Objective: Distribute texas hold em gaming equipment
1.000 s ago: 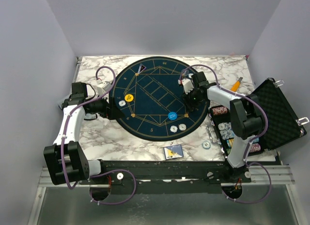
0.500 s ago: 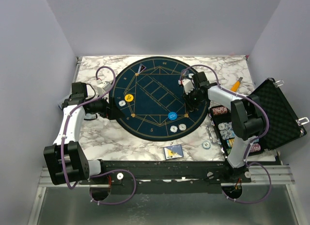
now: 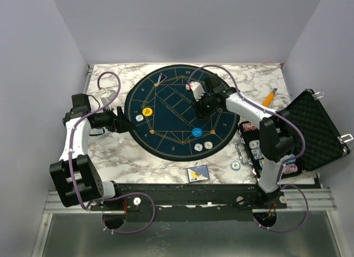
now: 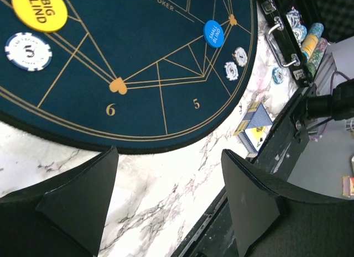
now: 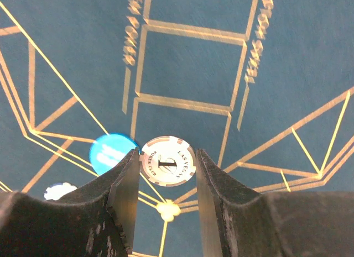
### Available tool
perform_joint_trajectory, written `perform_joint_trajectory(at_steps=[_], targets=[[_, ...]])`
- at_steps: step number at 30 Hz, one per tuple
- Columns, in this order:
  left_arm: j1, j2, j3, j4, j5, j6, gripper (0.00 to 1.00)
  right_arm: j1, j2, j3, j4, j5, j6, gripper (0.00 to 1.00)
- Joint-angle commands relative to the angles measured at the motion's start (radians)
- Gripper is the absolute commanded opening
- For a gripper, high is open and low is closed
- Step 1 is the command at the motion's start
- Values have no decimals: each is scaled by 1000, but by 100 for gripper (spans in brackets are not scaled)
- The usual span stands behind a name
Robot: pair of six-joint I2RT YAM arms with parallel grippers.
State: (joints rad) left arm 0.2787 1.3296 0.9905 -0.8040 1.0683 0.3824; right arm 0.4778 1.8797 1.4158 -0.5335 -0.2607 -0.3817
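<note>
Since last look right gripper (image 5: 167,156) has swung from the mat's (image 5: 193,63) right side to its middle, clamped on one poker chip (image 5: 167,161); blue button disc (image 5: 113,153) lies beside. left gripper (image 4: 168,153) drawn back over marble table (image 4: 166,185), gaping, empty; cards (image 3: 198,173) near front edge

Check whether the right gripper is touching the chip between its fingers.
Touching: the right wrist view shows the right gripper clamped on opposite edges of the poker chip.

Robot lab booth: plain grey walls (image 3: 182,25) enclose marble-pattern table (image 3: 119,157); left arm (image 3: 73,143), right arm (image 3: 249,106) bolted to black rail (image 3: 182,192) at near edge.
</note>
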Motion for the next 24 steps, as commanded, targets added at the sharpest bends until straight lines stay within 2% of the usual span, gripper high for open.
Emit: perform_joint_trajectory(at_steps=[1,12,18,24], targets=[[58,21,29,-14,73,-1,78,94,75,101,0,-45,35,33],[216,64,31,-12,121,-23,78,319,350,441,52,-44,86,33],[283,86,34,-12,151,-30,78,387,478,601,102,-36,123,33],[298,86,27,-13,168,-22,78,418,585,741,110,-34,142,33]])
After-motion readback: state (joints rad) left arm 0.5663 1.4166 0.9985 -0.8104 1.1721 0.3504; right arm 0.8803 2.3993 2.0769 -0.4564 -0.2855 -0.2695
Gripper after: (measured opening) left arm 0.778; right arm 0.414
